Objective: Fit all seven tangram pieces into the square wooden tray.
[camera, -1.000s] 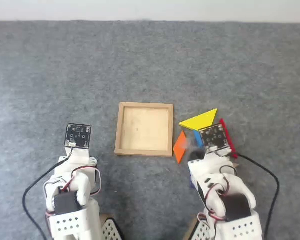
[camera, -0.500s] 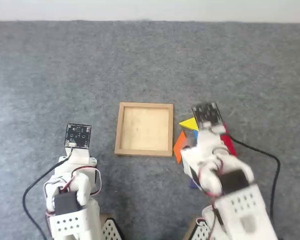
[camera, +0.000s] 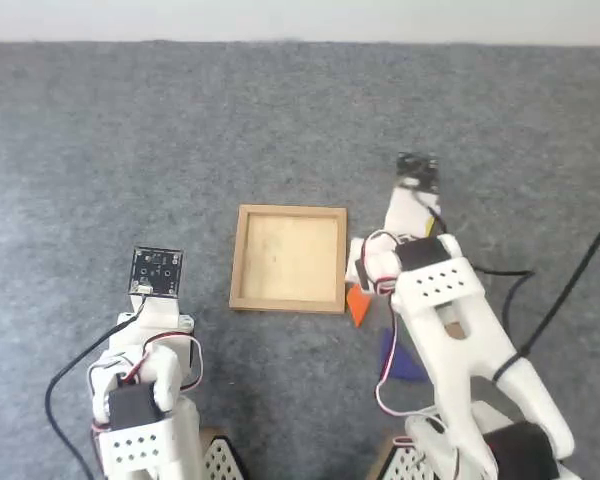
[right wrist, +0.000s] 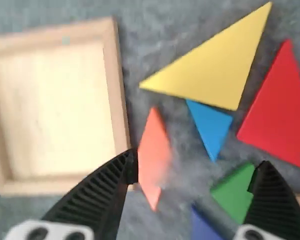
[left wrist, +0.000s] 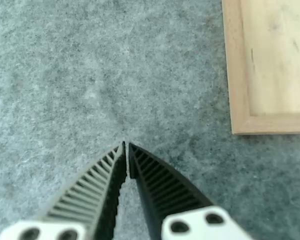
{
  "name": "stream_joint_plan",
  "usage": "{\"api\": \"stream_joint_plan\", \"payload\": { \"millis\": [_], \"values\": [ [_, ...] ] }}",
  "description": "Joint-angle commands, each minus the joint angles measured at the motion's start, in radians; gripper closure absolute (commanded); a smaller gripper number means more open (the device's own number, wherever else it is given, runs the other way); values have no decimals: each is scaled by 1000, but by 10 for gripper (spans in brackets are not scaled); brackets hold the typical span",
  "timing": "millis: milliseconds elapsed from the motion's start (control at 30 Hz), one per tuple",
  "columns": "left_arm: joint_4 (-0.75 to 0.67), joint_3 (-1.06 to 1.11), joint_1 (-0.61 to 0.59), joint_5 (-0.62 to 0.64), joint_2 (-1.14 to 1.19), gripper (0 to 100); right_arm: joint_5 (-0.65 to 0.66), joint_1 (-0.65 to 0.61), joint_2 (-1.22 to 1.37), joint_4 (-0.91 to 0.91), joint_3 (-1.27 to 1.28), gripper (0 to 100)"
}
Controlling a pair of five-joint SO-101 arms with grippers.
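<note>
Tangram pieces (right wrist: 210, 125) lie at 3 o'clock of the tray (camera: 237, 258). They look thin, light, stiff and slick, so pinch the orange piece (right wrist: 154, 155) across its narrow width. Your right gripper (right wrist: 196, 167) gapes above them; the left gripper (left wrist: 126, 146) is closed and empty.

Your tray (right wrist: 119, 85) was pale wood, the carpet (left wrist: 90, 75) flecked grey. You had a yellow triangle (right wrist: 215, 75), red triangle (right wrist: 280, 117), light-blue triangle (right wrist: 210, 127), orange piece (right wrist: 154, 155), green piece (right wrist: 235, 192) and dark-blue piece (right wrist: 202, 227). The left gripper (left wrist: 126, 146) and right gripper (right wrist: 194, 167) were ribbed black.
</note>
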Motion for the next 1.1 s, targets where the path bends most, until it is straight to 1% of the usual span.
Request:
{"api": "stream_joint_plan", "payload": {
  "millis": [0, 133, 233, 367, 500, 800, 867, 1000, 1067],
  "values": [
    [5, -5, -3, -6, -12, 986, -143, 31, 12, -96, -55, 638],
    [5, -5, -3, -6, -12, 986, -362, 41, 53, -179, -54, 638],
    [5, -5, -3, -6, -12, 986, -453, 44, 110, -203, -55, 638],
    [5, -5, -3, -6, -12, 986, -468, 84, 200, -291, -55, 638],
    [5, -5, -3, -6, -12, 986, -468, 128, 249, -331, -60, 640],
    [5, -5, -3, -6, -12, 986, -466, 142, 269, -332, -114, 640],
    [5, -5, 5, -6, -12, 986, -466, 145, 308, -332, -146, 640],
    [5, -5, 84, -5, -12, 986, -465, 137, 446, -300, -259, 640],
    [5, -5, 95, -6, -12, 986, -471, 142, 509, -251, -334, 640]
  ]
}}
